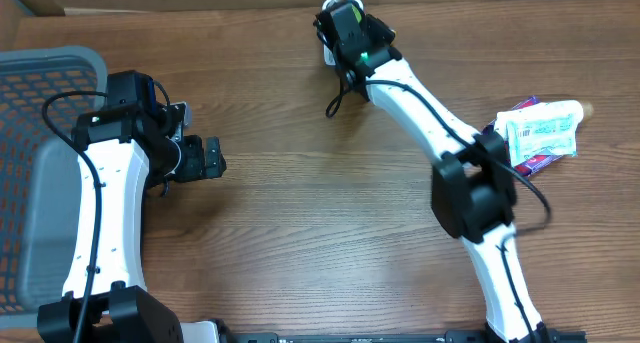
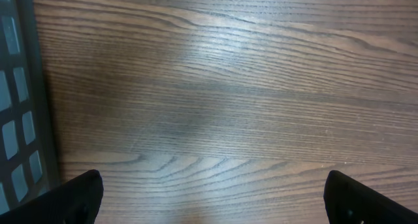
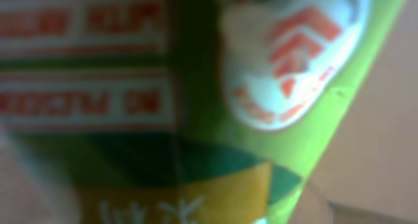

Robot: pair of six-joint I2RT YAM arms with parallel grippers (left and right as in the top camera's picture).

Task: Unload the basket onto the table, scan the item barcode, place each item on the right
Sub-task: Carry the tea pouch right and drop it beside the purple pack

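Nearest the robot's base, the left gripper [image 1: 212, 155] hangs low over bare wooden table [image 1: 300, 223] with its jaws spread wide and nothing between them. The left wrist view shows only wood grain between the two dark fingertips, with the grey mesh basket [image 1: 60, 55] at the edge. It looks parked there out of the way, beside the basket, probably so it is ready to take an item once scanning is done. Further out on the right side, a small heap of white and blue packets [image 1: 540, 133] lies flat on the table just beside the right arm's elbow, touched by neither gripper; these are probably waiting their turn. Farthest away, the right arm reaches across to the far edge of the table, where the right gripper [image 1: 338, 28] is. Its wrist camera is filled by a blurred green packet [image 3: 215, 119] with red and white print. The fingers are hidden behind it, but from that closeness the gripper reads as closed on the packet. It seems to be presenting the printed face for the scan. A white shape [image 1: 340, 3] shows just past the gripper, but what it is cannot be told, and no barcode can be made out.
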